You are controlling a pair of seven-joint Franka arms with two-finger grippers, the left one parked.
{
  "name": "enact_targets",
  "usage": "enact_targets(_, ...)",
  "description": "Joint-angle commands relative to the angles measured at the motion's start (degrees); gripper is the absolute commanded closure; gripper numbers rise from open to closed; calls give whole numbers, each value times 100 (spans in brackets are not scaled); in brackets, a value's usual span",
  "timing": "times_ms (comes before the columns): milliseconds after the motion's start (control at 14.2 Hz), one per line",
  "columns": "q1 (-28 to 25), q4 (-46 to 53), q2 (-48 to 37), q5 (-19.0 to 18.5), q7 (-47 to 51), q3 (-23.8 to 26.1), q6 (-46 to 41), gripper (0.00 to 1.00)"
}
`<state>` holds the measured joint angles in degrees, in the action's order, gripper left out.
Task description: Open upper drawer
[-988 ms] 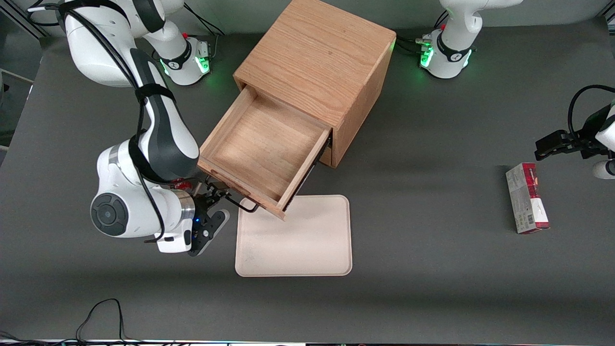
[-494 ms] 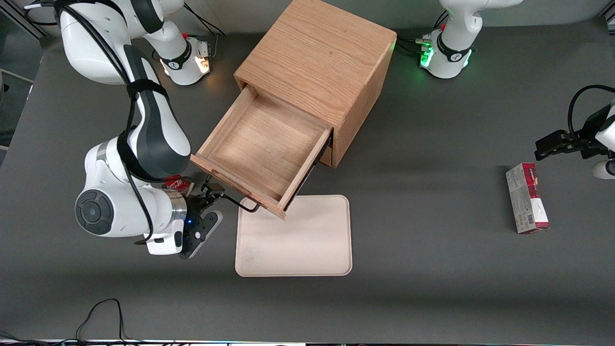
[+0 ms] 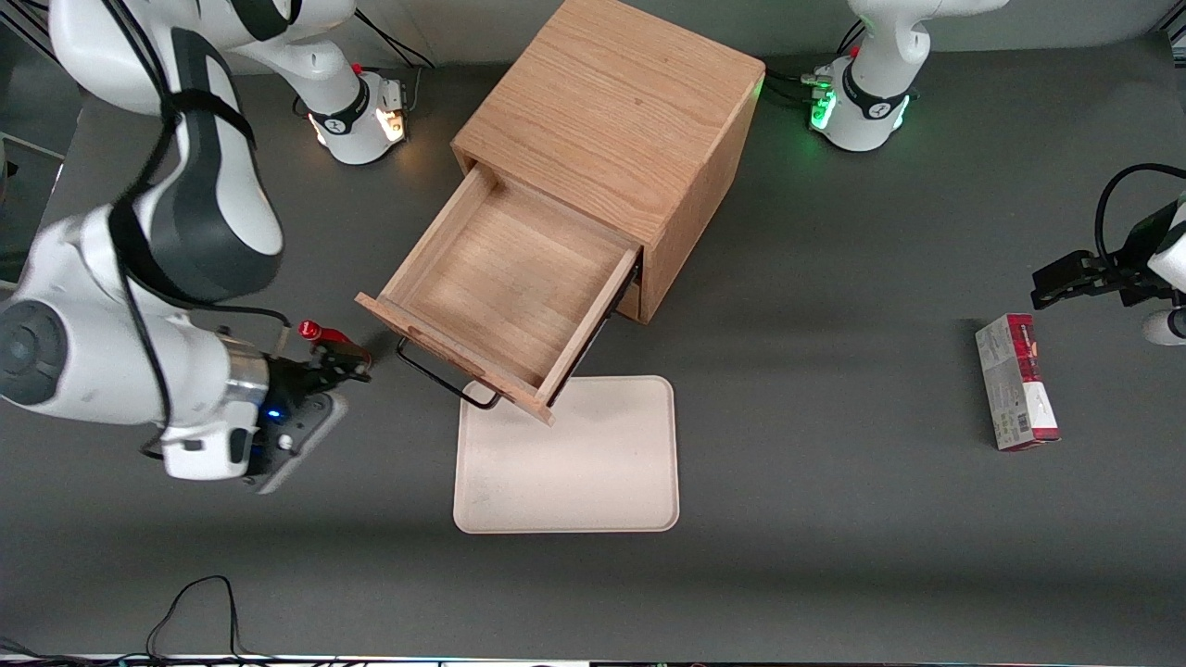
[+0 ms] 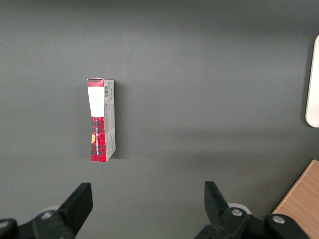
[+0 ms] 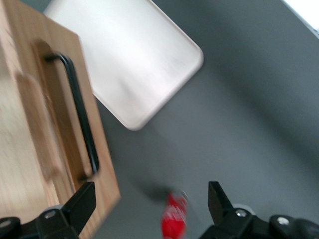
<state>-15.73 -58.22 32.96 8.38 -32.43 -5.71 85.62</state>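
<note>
The upper drawer of the oak cabinet stands pulled far out, and its inside is bare. Its dark bar handle faces the front camera and overhangs the tray's edge. It also shows in the right wrist view on the drawer front. My right gripper is open and holds nothing. It hangs beside the handle, a clear gap away, toward the working arm's end of the table. Its fingers stand wide apart. The lower drawer is hidden under the upper one.
A cream tray lies on the table nearer the camera than the cabinet; it also shows in the right wrist view. A small red bottle is by the gripper. A red-and-white box lies toward the parked arm's end.
My gripper has let go of the bar handle and drawn away toward the working arm's end. The drawer is still as far out as before.
</note>
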Motion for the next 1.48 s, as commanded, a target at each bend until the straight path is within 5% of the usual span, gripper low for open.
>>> enact_targets(0,-44,-1162,-981,-407,698,-97,68,0)
enact_targets(494,-79,-4010,-3311,-452,1984,-598,613,0)
enact_targets(1411,174,-4335,-3751,-671,2425,-529,761,0)
